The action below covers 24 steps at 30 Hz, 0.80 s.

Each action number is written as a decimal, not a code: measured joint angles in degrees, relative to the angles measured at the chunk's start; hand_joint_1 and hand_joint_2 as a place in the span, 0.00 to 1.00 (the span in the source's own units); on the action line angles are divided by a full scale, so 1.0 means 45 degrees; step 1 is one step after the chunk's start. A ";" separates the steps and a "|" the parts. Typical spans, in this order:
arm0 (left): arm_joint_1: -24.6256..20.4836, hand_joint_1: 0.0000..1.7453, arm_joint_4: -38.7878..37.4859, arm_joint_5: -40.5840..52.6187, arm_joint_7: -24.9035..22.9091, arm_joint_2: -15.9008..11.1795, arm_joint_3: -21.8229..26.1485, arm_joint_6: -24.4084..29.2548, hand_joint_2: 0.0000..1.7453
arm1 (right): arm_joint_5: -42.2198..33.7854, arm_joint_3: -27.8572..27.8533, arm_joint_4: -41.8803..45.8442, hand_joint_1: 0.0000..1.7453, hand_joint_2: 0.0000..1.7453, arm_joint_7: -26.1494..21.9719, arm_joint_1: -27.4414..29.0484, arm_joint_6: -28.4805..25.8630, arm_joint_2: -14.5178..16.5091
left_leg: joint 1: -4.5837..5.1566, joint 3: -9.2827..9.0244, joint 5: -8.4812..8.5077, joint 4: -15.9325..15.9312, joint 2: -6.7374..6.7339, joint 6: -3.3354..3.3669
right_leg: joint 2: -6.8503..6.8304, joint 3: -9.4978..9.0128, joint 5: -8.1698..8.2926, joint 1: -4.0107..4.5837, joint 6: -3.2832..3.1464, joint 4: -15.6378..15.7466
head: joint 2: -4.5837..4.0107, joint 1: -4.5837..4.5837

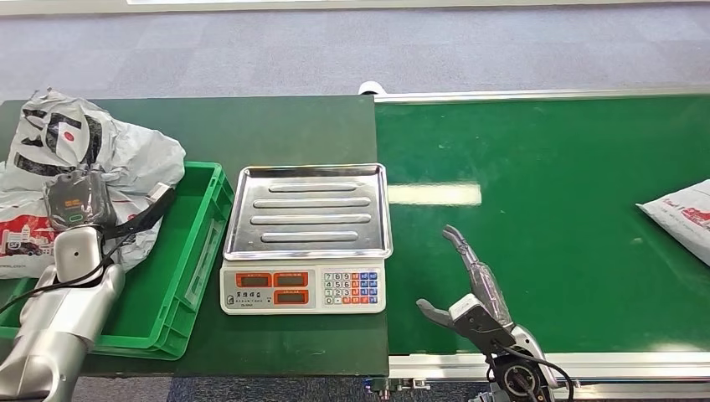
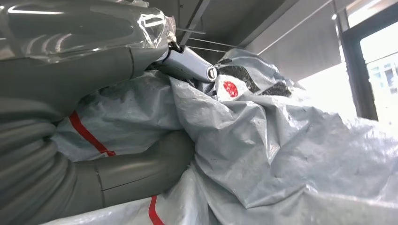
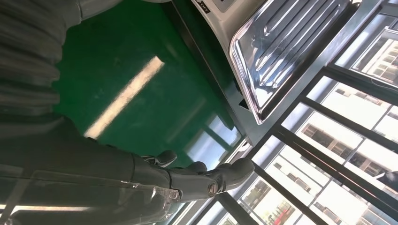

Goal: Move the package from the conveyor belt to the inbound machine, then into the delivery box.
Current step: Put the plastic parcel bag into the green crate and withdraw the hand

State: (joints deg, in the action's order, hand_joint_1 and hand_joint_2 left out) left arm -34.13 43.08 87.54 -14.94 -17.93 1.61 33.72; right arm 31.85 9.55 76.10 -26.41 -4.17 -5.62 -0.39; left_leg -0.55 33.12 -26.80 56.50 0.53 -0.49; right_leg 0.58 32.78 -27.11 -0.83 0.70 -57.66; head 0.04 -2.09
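Package of crumpled grey plastic with red and black print [image 1: 92, 159] is gripped by the left hand [image 1: 79, 201] over the far-left end of the green plastic crate [image 1: 197, 251]. The right hand [image 1: 473, 289] hovers with fingers spread and empty above the green conveyor belt [image 1: 544, 184]. Between crate and belt stands a white scale with steel tray [image 1: 306, 239]. A second grey mailer bag [image 1: 682, 218] lies at the belt's right edge.
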 joint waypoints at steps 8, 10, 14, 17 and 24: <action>-0.0685 1.00 -0.1796 0.0000 0.0183 -0.0451 -0.0828 -0.2393 1.00 | 0.0001 -0.0004 0.0005 0.00 1.00 0.0038 -0.0013 0.0000 0.0000 | 0.0001 0.0000 0.0000 0.0000 0.0010 0.0000 | -0.0002 -0.0004 0.0000 -0.0001 0.0000 0.0000 | 0.0000 0.0000; -0.0788 1.00 -0.2086 0.0000 0.0613 -0.0419 -0.1089 -0.3614 1.00 | 0.0023 -0.0034 0.0002 0.00 1.00 0.0041 -0.0032 0.0000 0.0001 | 0.0001 -0.0001 0.0000 0.0000 0.0009 0.0000 | -0.0002 -0.0004 0.0000 -0.0002 0.0000 0.0000 | 0.0000 0.0000; -0.0849 1.00 -0.2259 0.0000 0.1289 -0.0243 -0.1499 -0.4945 1.00 | 0.0166 -0.0227 0.0002 0.00 1.00 0.0057 -0.0040 -0.0017 0.0021 | 0.0002 -0.0003 0.0001 0.0000 0.0014 0.0000 | -0.0003 -0.0008 0.0000 -0.0003 0.0000 0.0000 | 0.0000 0.0001; -0.0729 0.43 -0.2061 -0.0001 0.1392 -0.0066 -0.1714 -0.5201 1.00 | 0.0295 -0.0375 0.0018 0.00 1.00 0.0079 0.0009 -0.0032 0.0064 | 0.0002 -0.0005 0.0000 0.0000 0.0016 0.0000 | -0.0004 -0.0010 0.0000 -0.0003 0.0000 0.0001 | 0.0000 -0.0001; 0.0385 0.00 0.0226 -0.0385 0.0920 0.0679 -0.1072 -0.5051 1.00 | 0.0506 -0.0617 0.0174 0.00 1.00 0.0279 0.0356 -0.0130 0.0175 | 0.0003 0.0005 0.0000 0.0001 0.0022 0.0000 | -0.0024 -0.0005 -0.0003 -0.0005 0.0002 0.0001 | 0.0000 0.0001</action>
State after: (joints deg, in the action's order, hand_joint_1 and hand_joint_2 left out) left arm -32.40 44.10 85.80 -10.80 -14.88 -3.22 10.99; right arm 34.12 6.78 76.88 -25.16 -2.57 -6.20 0.39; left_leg -0.53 33.14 -26.79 56.50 0.63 -0.49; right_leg 0.47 32.76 -27.12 -0.86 0.71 -57.65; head 0.04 -2.08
